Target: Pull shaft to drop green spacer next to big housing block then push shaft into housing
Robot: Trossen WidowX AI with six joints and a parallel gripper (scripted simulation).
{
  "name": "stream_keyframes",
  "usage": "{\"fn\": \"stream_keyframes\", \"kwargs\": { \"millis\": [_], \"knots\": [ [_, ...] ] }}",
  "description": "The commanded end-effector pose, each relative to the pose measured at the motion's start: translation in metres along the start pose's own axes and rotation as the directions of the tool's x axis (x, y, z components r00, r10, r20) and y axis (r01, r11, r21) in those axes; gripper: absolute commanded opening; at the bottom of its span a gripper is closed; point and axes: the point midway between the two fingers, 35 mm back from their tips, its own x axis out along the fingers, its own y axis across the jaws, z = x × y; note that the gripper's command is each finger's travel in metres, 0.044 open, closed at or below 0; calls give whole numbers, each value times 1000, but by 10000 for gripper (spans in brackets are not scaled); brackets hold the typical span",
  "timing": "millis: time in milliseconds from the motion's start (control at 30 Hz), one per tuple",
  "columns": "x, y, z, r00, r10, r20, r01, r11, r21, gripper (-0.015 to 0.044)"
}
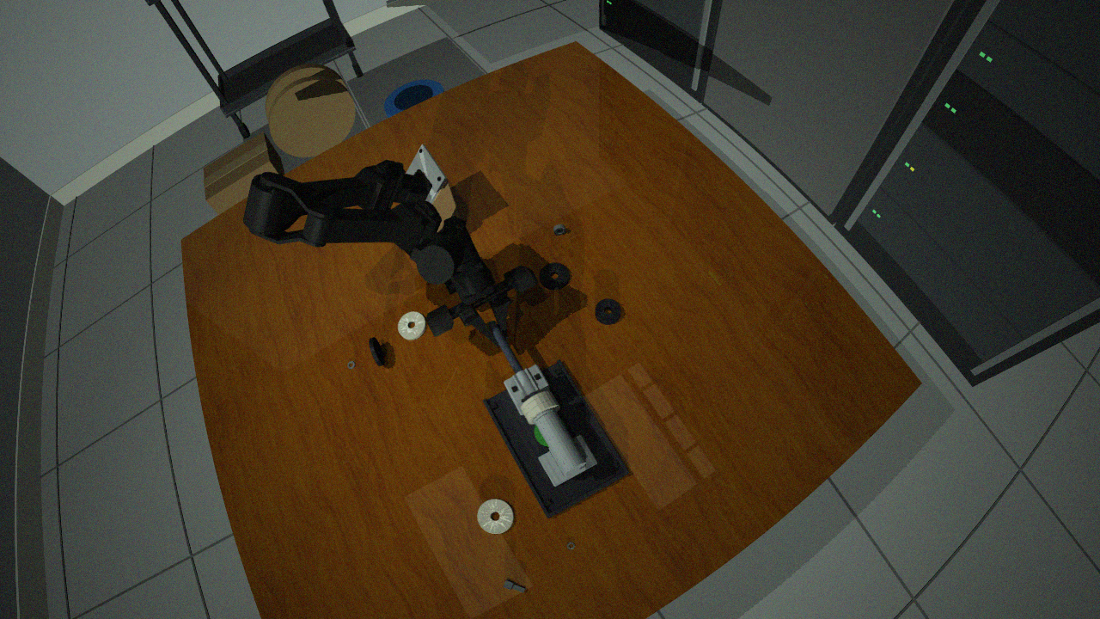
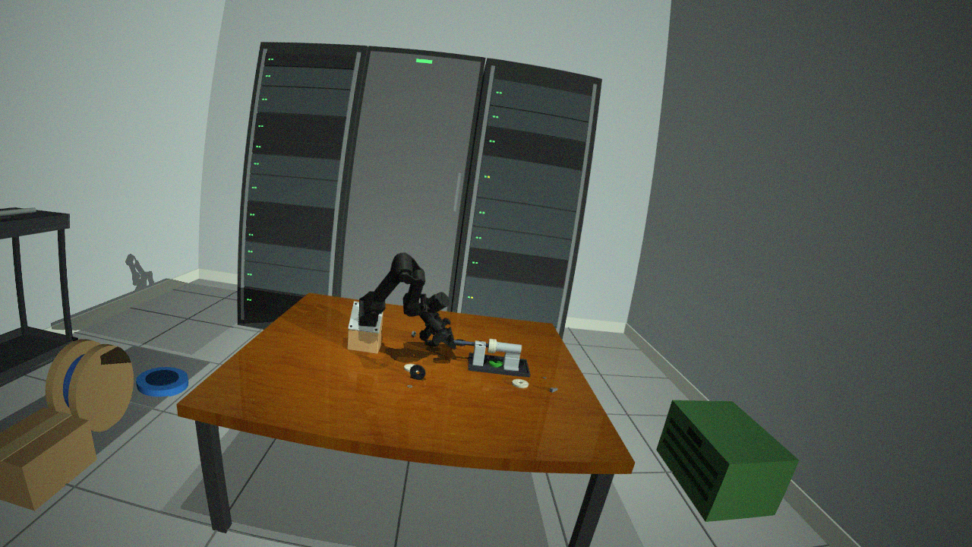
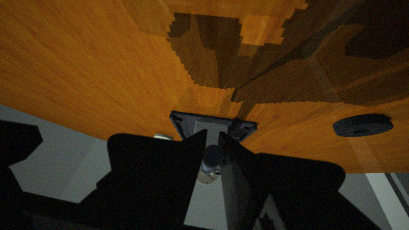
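Observation:
My gripper (image 1: 496, 326) (image 2: 453, 344) is shut on the shaft (image 1: 509, 352) (image 2: 465, 343), whose dark round end (image 3: 213, 154) shows between the fingers in the wrist view. The shaft enters the pale upright block (image 1: 517, 383) (image 2: 479, 352). A cream ring (image 1: 537, 405) (image 2: 492, 345) sits between this block and the long grey cylinder (image 1: 559, 440) (image 2: 510, 348) of the housing. The green spacer (image 1: 540, 436) (image 2: 496, 364) lies low on the dark base tray (image 1: 520, 463) (image 2: 499, 372), under the cylinder, which partly covers it. The shaft's far end is hidden.
Black discs (image 1: 554, 265) (image 1: 608, 302) (image 3: 362, 126) lie beside the arm, and another black disc (image 1: 376, 352) stands on edge near a white disc (image 1: 403, 325). A second white disc (image 1: 485, 509) lies beyond the tray. Small hardware (image 1: 514, 585) (image 1: 559, 229) lies on the table.

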Motion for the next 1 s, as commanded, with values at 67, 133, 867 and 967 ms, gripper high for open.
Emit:
{"fn": "stream_keyframes", "kwargs": {
  "millis": [67, 133, 867, 967],
  "knots": [
    [2, 1, -5, 1000, 1, -13, -1, 1000, 8, 0],
    [2, 1, -5, 1000, 1, -13, -1, 1000, 8, 0],
    [0, 0, -3, 1000, 1, -13, -1, 1000, 7, 0],
    [0, 0, -3, 1000, 1, -13, -1, 1000, 7, 0]
  ]
}}
